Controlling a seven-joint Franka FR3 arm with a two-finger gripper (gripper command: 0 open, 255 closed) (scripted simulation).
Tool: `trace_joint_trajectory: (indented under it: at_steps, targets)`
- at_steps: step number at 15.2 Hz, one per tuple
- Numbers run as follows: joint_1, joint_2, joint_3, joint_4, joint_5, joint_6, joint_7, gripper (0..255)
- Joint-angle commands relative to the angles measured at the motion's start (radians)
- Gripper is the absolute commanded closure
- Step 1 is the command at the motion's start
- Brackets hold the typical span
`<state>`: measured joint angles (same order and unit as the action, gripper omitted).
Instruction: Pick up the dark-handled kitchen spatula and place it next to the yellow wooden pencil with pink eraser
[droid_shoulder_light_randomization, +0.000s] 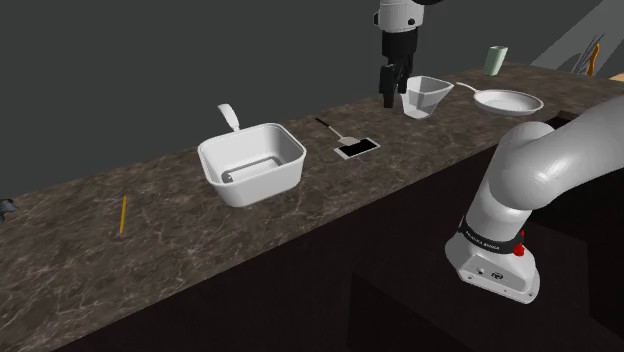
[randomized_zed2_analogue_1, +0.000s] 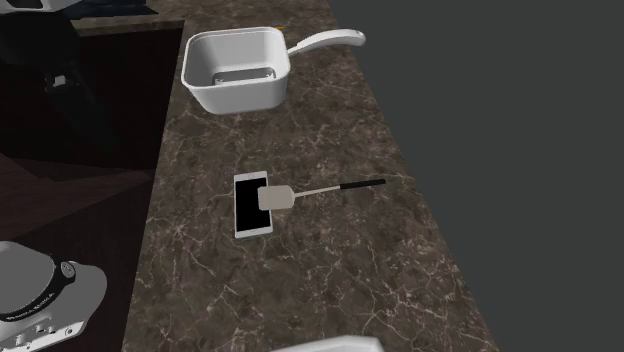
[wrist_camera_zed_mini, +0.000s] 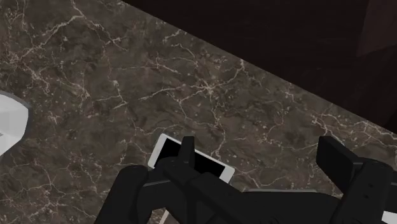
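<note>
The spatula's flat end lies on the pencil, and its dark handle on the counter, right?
No. The flat end of the spatula lies on the phone, not the pencil; its dark handle is on the counter. The second exterior view shows it.

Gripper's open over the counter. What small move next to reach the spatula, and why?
Probably shift the gripper toward the shoulder view's left, over the spatula, before descending. It hangs above the counter beside the white jug, and in the wrist view the phone under the spatula's head sits by one finger, off centre.
</note>
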<state>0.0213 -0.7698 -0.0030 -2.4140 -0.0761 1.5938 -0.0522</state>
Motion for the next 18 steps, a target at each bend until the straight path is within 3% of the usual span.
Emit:
trace_joint_trajectory:
  at_steps: [1,9,18]
  targets:
    - [0.0,0.0,0.0,0.0,0.0,0.0,0.0,0]
    - [-0.048,0.258,-0.032,0.034,-0.001,0.256,0.073,0]
    - [-0.09,0.576,-0.076,0.17,0.017,0.476,0.137,0]
